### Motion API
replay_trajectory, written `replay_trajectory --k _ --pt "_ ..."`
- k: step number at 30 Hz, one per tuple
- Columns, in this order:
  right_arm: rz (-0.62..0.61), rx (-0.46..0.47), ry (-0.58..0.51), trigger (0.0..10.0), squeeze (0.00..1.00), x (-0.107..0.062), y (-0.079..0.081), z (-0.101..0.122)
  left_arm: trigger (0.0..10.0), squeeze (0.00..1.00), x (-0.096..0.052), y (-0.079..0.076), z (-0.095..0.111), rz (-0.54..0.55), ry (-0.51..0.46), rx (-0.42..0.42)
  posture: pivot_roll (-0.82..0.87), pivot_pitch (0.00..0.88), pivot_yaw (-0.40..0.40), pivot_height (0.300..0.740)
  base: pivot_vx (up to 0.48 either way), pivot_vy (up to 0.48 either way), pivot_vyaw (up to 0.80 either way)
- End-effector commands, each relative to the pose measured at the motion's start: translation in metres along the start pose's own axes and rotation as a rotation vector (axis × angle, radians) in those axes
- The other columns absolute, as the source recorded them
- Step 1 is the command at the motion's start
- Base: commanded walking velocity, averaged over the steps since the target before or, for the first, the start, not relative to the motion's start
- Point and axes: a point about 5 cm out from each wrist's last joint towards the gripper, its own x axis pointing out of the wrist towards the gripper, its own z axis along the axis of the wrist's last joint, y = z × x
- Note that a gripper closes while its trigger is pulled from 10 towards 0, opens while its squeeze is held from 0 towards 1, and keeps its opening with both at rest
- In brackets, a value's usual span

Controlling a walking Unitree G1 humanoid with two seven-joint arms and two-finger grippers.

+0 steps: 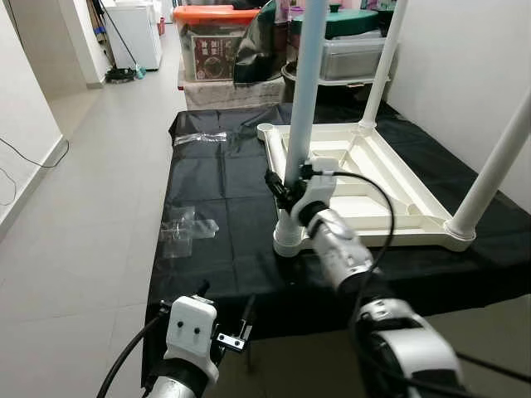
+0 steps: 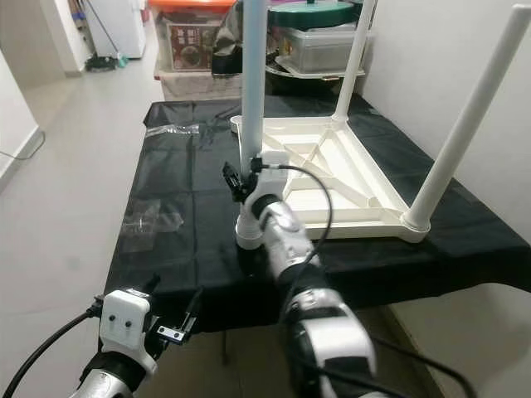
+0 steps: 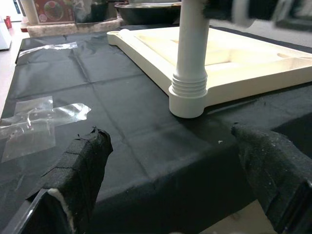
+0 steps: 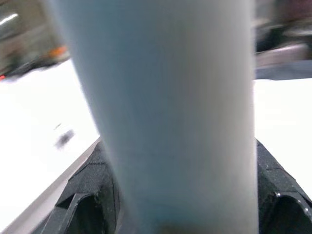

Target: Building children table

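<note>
Children's table (image 1: 390,178): white, upside down on the black-covered tabletop (image 1: 207,240), centre right of frame. Three legs stand upright, tops cut off; fourth corner socket (image 1: 265,129) open.
Right pincer (image 1: 286,186): clamped on the near leg (image 1: 303,99) above its threaded base; wrist view blurred, fingers apparently either side.
Left pincer (image 1: 224,319): lower left, fingers (image 3: 83,161) apart, off the tabletop edge.
Clear plastic wrap (image 1: 187,225): left of the table.

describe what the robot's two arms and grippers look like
Both arms are jointed silver metal with black cables looping alongside. The left gripper has a white housing with two small dark holes and black fingers wrapped in rough black fabric tape. The right gripper has a white wrist housing and black fingers.
</note>
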Motion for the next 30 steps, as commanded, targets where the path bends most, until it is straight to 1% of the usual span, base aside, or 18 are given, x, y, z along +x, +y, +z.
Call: replay_trajectory --k 1,4,6,7,10,11,12,14,16,17,18,19,22,24,27,28,29,30 --pt "0.194 0.037 0.061 10.0 0.00 0.005 0.014 -0.001 10.0 0.00 0.000 0.002 -0.005 0.006 0.019 0.000 0.09 0.000 -0.018 0.740 0.000 0.000 0.00" --pt "0.417 0.064 0.110 10.0 0.00 0.002 0.019 0.004 10.0 0.00 0.000 0.002 -0.005 0.003 0.018 -0.002 0.09 0.000 -0.020 0.740 0.000 0.000 0.00" --pt "0.565 0.054 0.137 10.0 0.00 0.000 0.025 0.008 10.0 0.00 0.001 0.002 -0.005 0.003 0.018 -0.003 0.10 0.000 -0.019 0.740 0.000 0.000 0.00" --pt "0.565 0.054 0.137 10.0 0.00 0.000 0.025 0.008 10.0 0.00 0.001 0.002 -0.005 0.003 0.018 -0.003 0.10 0.000 -0.019 0.740 0.000 0.000 0.00" --pt "0.782 0.031 0.195 10.0 0.00 0.000 0.039 0.010 10.0 0.00 0.000 0.002 -0.005 0.005 0.014 -0.001 0.11 0.000 -0.030 0.740 0.000 0.000 0.00" --pt "0.782 0.031 0.195 10.0 0.00 0.000 0.039 0.010 10.0 0.00 0.000 0.002 -0.005 0.005 0.014 -0.001 0.11 0.000 -0.030 0.740 0.000 0.000 0.00" --pt "0.838 0.033 0.209 10.0 0.00 0.000 0.043 0.011 10.0 0.00 0.000 0.002 -0.004 0.003 0.011 -0.002 0.11 0.000 -0.030 0.740 0.000 0.000 0.00" --pt "0.896 0.040 0.228 10.0 0.00 0.001 0.049 0.011 10.0 0.00 0.000 0.001 -0.003 0.000 0.007 -0.004 0.12 0.000 -0.034 0.740 0.000 0.000 0.00" --pt "0.917 0.033 0.235 10.0 0.00 0.002 0.051 0.011 10.0 0.00 0.000 0.001 -0.003 0.000 0.007 -0.005 0.12 0.000 -0.034 0.740 0.000 0.000 0.00" --pt "0.908 0.025 0.241 3.2 0.00 0.004 0.053 0.010 10.0 0.00 -0.001 0.001 -0.003 0.001 0.007 -0.006 0.13 0.000 -0.036 0.740 0.000 0.000 0.00" --pt "0.900 0.019 0.244 3.2 0.00 0.005 0.055 0.009 10.0 0.00 -0.001 0.001 -0.003 0.001 0.007 -0.007 0.13 0.000 -0.036 0.740 0.000 0.000 0.00" --pt "0.898 0.021 0.245 0.0 0.00 0.006 0.056 0.008 10.0 0.00 -0.001 0.001 -0.003 0.002 0.007 -0.007 0.13 0.000 -0.037 0.740 0.000 0.000 0.00" --pt "0.868 0.009 0.246 0.0 0.00 0.007 0.056 0.006 10.0 0.00 -0.001 0.001 -0.003 0.002 0.008 -0.008 0.13 0.000 -0.037 0.740 0.000 0.000 0.00" --pt "0.811 -0.014 0.234 0.0 0.00 0.008 0.055 0.003 10.0 0.00 -0.001 0.000 -0.004 0.003 0.009 -0.009 0.12 0.000 -0.033 0.740 0.000 0.000 0.00" --pt "0.529 -0.035 0.182 0.0 0.00 0.015 0.041 0.002 10.0 0.00 -0.001 0.001 -0.004 0.005 0.010 -0.009 0.12 0.000 -0.037 0.740 0.000 0.000 0.00" --pt "0.529 -0.035 0.182 0.0 0.00 0.015 0.041 0.002 10.0 0.00 -0.001 0.001 -0.004 0.005 0.010 -0.009 0.12 0.000 -0.037 0.740 0.000 0.000 0.00" --pt "0.418 -0.038 0.164 0.0 0.00 0.017 0.035 0.002 10.0 0.00 0.000 0.001 -0.004 0.006 0.010 -0.009 0.11 0.000 -0.034 0.740 0.000 0.000 0.00" --pt "0.418 -0.038 0.164 0.0 0.00 0.017 0.035 0.002 10.0 0.00 0.000 0.001 -0.004 0.006 0.010 -0.009 0.11 0.000 -0.034 0.740 0.000 0.000 0.00"
